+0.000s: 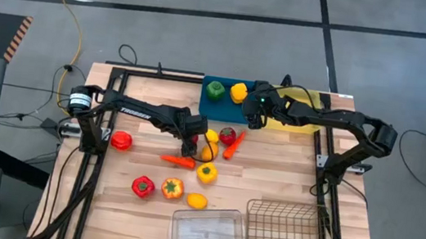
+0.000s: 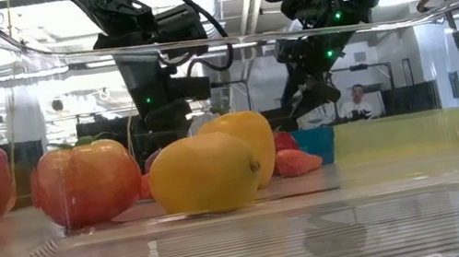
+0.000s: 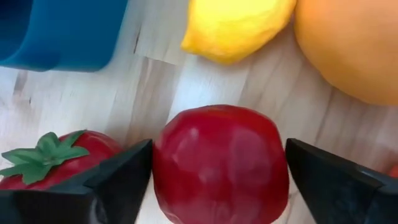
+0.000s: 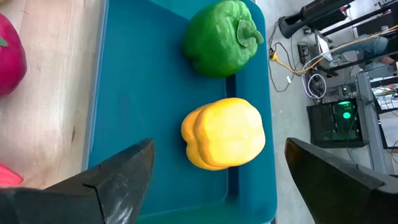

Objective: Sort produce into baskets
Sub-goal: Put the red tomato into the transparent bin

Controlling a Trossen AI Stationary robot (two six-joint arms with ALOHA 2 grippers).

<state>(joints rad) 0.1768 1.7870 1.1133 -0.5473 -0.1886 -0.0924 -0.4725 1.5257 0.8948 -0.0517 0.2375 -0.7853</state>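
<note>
My left gripper point(image 1: 192, 143) is open and low at the table's middle. Its fingers stand on either side of a round red fruit point(image 3: 221, 143) that rests on the wood. A tomato point(image 3: 50, 158), a lemon point(image 3: 236, 25) and an orange point(image 3: 348, 50) lie beside it. My right gripper point(image 1: 256, 115) is open and empty above the blue tray point(image 4: 137, 93). A green pepper point(image 4: 221, 37) and a yellow pepper point(image 4: 224, 134) lie in that tray. The yellow tray point(image 1: 300, 119) lies partly under the right arm. My left gripper's fingers point(image 3: 124, 177) come level with the table and stand close against the red fruit's two sides. I cannot tell whether they touch it. The fruit sits on the table.
Loose on the wood lie a red pepper point(image 1: 120, 140), a carrot point(image 1: 179, 161), a yellow pepper point(image 1: 207, 172), a red pepper point(image 1: 143, 185), an orange pepper point(image 1: 173, 187), a lemon point(image 1: 197, 201) and another carrot point(image 1: 233, 145). A clear bin point(image 1: 208, 234) and a wire basket point(image 1: 279, 234) stand at the near edge.
</note>
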